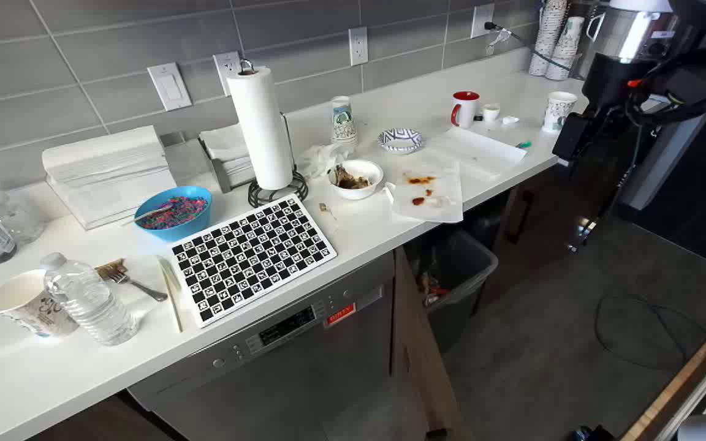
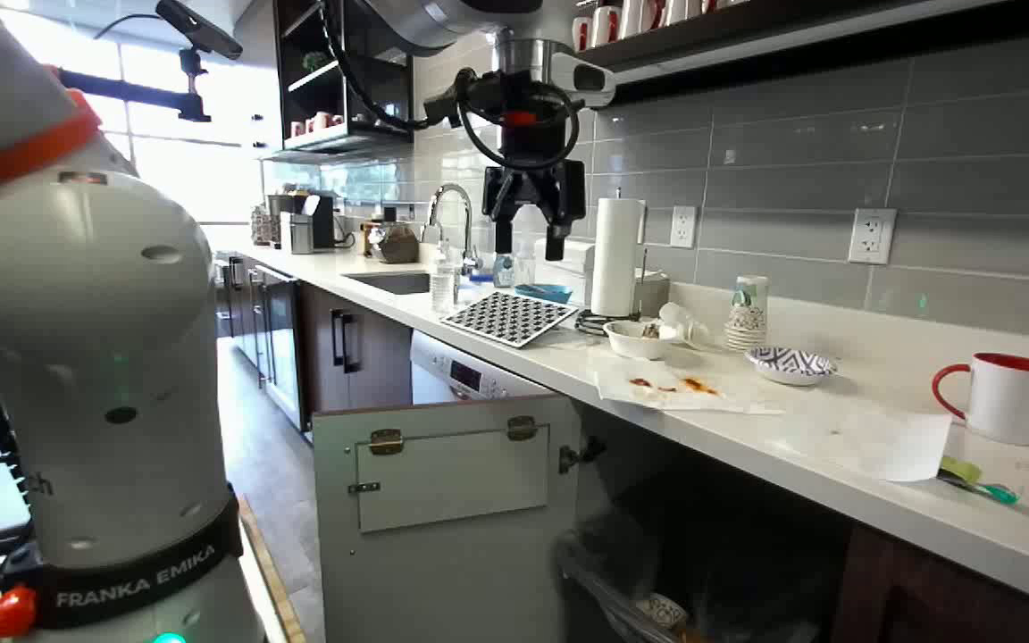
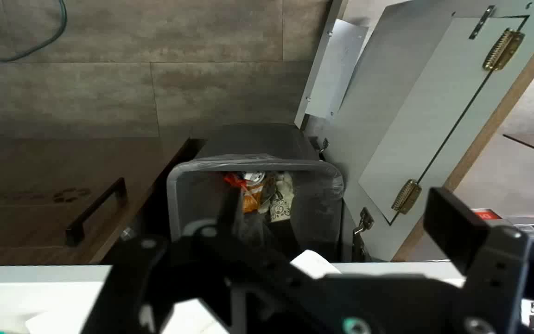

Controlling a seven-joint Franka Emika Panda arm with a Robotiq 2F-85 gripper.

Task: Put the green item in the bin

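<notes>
The black gripper [image 2: 530, 248] has its blocky fingers [image 2: 556, 243] spread wide, with only air between them. The small teal-green item [image 1: 523, 144], its shape hard to make out, lies on the smooth white counter [image 1: 365, 231] just beside a curled sheet of paper [image 2: 915, 446]. Below stands the dark grey bin [image 3: 172, 195], round-cornered, with wrinkled translucent liner [image 3: 335, 185] over its rim.

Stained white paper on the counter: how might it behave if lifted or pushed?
The stained paper would probably flop or crease when lifted, as it looks sheet-thin. An outward push might send it to the floor, since it slightly overhangs the counter at the front. The reddish-brown smears could make it sticky or slick there.
</notes>
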